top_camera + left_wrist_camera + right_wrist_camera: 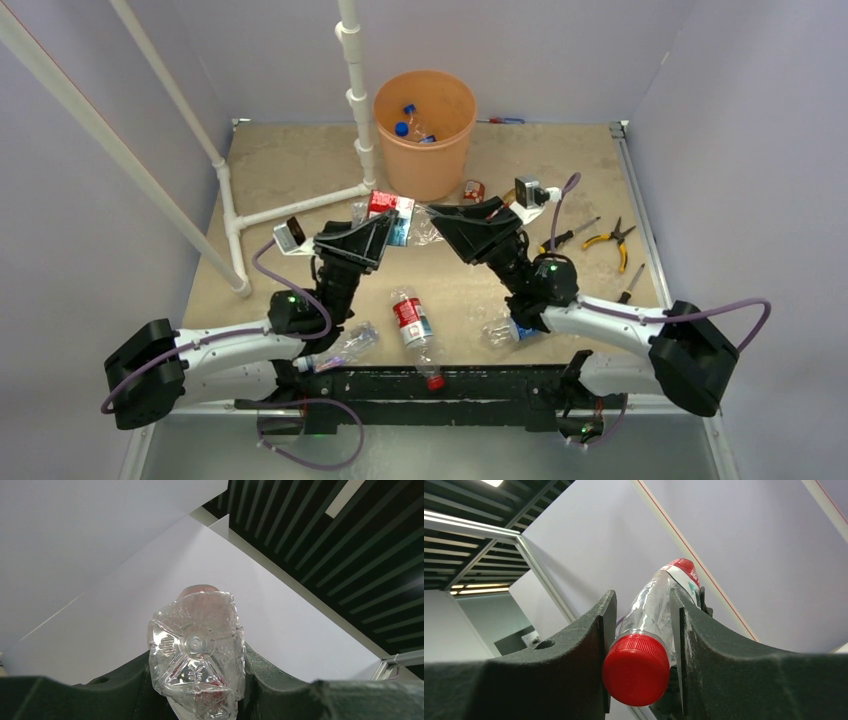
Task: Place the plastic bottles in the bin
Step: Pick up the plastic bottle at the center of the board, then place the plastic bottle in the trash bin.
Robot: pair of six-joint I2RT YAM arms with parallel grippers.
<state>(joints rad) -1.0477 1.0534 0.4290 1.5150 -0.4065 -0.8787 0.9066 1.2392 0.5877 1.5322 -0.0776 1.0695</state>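
Left claw [197,692] gripped the base and right claw [641,640] the red-capped neck of seemingly one clear red-labelled plastic bottle [386,205] near the round orange plastic bin [430,165]; one claw needed releasing before the drop.

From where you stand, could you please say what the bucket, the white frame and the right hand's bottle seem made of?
Bucket: likely plastic, smooth orange with a rolled rim. Frame: probably plastic pipe, smooth white tubes with fitted joints. Bottle: thin clear plastic, creased and shiny; its red cap looks ribbed plastic.
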